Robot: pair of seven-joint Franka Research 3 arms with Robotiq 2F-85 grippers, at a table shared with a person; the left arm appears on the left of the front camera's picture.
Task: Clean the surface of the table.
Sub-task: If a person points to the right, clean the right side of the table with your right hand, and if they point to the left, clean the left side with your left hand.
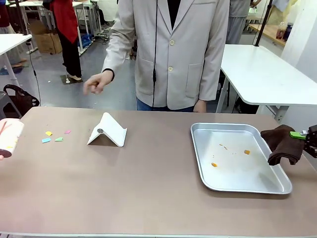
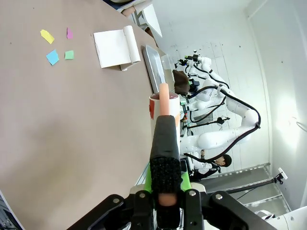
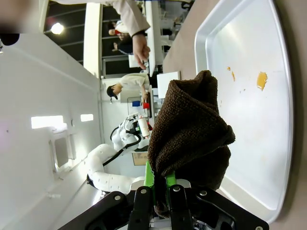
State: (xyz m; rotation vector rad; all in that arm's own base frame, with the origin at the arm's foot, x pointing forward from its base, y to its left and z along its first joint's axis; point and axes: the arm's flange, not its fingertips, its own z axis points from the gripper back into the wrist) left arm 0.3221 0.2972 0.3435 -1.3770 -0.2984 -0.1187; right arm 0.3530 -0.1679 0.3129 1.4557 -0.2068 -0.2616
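At the far left end of the taupe counter (image 1: 148,183), the left hand (image 2: 165,143) is pressed tight on the pink handle of a white roller (image 1: 9,139). Near it, four coloured paper scraps (image 1: 48,133) lie on the counter, then a white folded stand (image 1: 107,130). A person in a pale jacket (image 1: 171,49) stands at the far side. To the right sits a metal tray (image 1: 237,187) holding a few orange crumbs (image 1: 214,164). At its right rim, the right hand (image 1: 306,136) pinches a brown cloth (image 1: 282,144).
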